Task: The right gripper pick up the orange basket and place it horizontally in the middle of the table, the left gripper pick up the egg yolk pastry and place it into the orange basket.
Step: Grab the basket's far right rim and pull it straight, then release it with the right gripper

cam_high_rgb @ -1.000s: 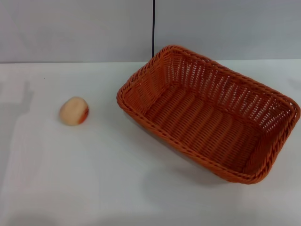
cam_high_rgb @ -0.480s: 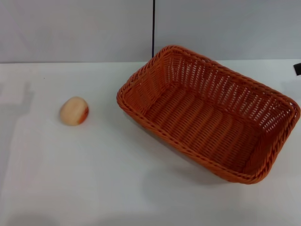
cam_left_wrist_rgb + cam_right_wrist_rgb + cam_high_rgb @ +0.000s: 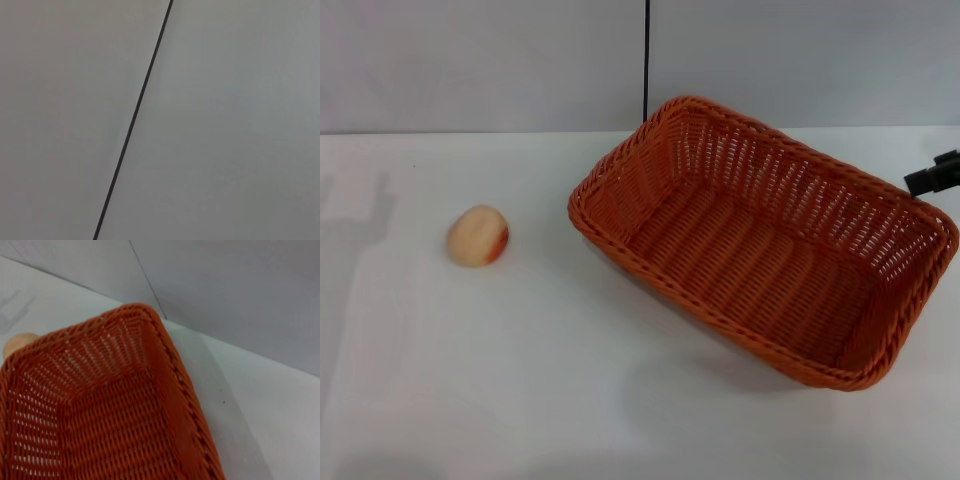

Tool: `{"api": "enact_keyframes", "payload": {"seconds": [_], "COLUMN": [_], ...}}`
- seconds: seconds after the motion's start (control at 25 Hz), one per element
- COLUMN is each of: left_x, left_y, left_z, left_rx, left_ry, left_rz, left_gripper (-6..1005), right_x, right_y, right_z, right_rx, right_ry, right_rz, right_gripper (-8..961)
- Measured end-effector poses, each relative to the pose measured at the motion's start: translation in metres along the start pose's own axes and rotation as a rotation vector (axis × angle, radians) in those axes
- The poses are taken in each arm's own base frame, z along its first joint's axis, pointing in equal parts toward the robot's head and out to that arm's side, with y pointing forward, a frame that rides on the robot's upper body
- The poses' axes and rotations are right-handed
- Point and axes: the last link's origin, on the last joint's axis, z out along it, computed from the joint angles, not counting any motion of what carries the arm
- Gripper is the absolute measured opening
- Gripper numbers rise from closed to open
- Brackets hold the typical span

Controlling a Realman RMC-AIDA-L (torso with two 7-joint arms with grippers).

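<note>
The orange basket (image 3: 770, 240) sits empty on the white table (image 3: 520, 380), right of centre and turned diagonally. It fills much of the right wrist view too, as the orange basket (image 3: 100, 415). The egg yolk pastry (image 3: 477, 236) lies on the table to the left, well apart from the basket; a sliver of the egg yolk pastry (image 3: 17, 342) peeks past the basket rim. A black tip of the right gripper (image 3: 934, 175) enters at the right edge, just beyond the basket's far right rim. The left gripper is out of view.
A grey wall with a thin dark vertical seam (image 3: 646, 60) stands behind the table. The left wrist view shows only that wall and the seam (image 3: 135, 120). Bare tabletop stretches between the pastry and the basket and along the front.
The right gripper has come into the head view from the right edge and moved leftward toward the basket's far right rim. Basket and pastry have not moved.
</note>
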Motion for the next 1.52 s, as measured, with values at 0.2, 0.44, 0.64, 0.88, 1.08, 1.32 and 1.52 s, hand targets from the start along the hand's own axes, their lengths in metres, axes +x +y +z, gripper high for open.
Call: {"api": "enact_keyframes", "payload": {"seconds": [0.2, 0.44, 0.64, 0.88, 1.08, 1.32, 1.52], "left_x": [-0.001, -0.002, -0.002, -0.002, -0.004, -0.004, -0.003], "left_y": [0.000, 0.001, 0.002, 0.002, 0.001, 0.000, 0.000], "left_z": [0.001, 0.002, 0.002, 0.003, 0.003, 0.002, 0.002], "left_rx": [-0.001, -0.002, -0.003, -0.003, 0.001, 0.003, 0.001], "left_ry": [-0.002, -0.008, -0.008, -0.010, -0.021, -0.022, -0.017], "left_rz": [0.000, -0.002, -0.003, -0.003, -0.002, 0.001, 0.003], "left_gripper": [724, 723, 723, 723, 723, 723, 723], "right_x": [0.003, 0.004, 0.005, 0.006, 0.008, 0.010, 0.009], "right_y": [0.000, 0.003, 0.004, 0.005, 0.006, 0.009, 0.014], "right_z": [0.016, 0.037, 0.049, 0.052, 0.053, 0.055, 0.050], "right_rx": [-0.017, -0.037, -0.025, -0.024, -0.032, -0.049, -0.093], "right_ry": [0.004, 0.016, 0.031, 0.029, 0.023, 0.017, -0.047], "right_rz": [0.005, 0.001, -0.013, -0.027, -0.029, -0.040, -0.055], "right_gripper": [699, 698, 661, 551, 318, 155, 155]}}
